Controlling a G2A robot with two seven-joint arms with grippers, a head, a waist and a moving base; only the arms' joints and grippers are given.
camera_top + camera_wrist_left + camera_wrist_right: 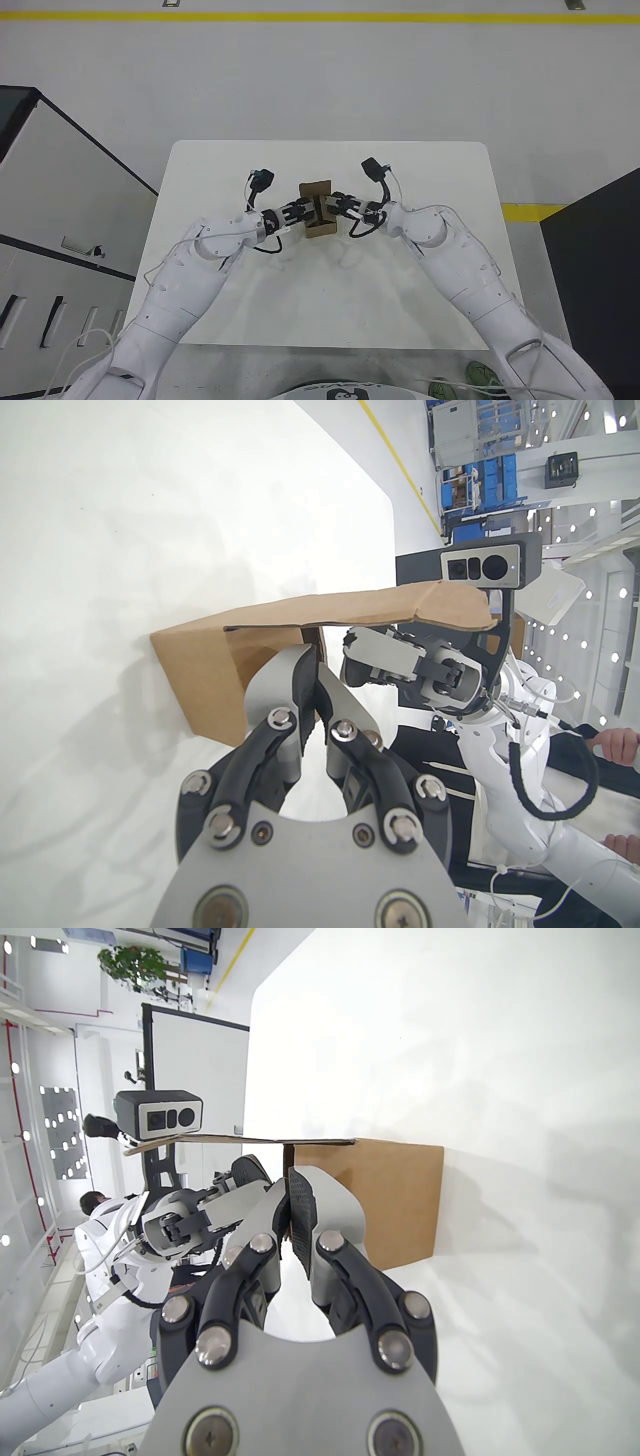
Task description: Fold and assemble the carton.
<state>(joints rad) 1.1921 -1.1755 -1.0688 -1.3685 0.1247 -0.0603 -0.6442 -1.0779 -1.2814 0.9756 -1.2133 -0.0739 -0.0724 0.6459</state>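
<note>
Probably an industrial lab hall: yellow floor line (320, 16), racks of blue bins (487, 470)

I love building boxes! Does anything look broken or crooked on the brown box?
Nothing is spilled. The brown cardboard carton is only half made: one long flap juts out loose past its open end, with a creased corner. The left pincer and right pincer each push at a side flap.

The white tabletop (420, 300) had rounded corners and stood on a pale floor (300, 80). One thing rested directly on it: a brown cardboard carton (314, 190), partly folded. It sat near the middle of the far half, with one long flap projecting past its open side.
</note>
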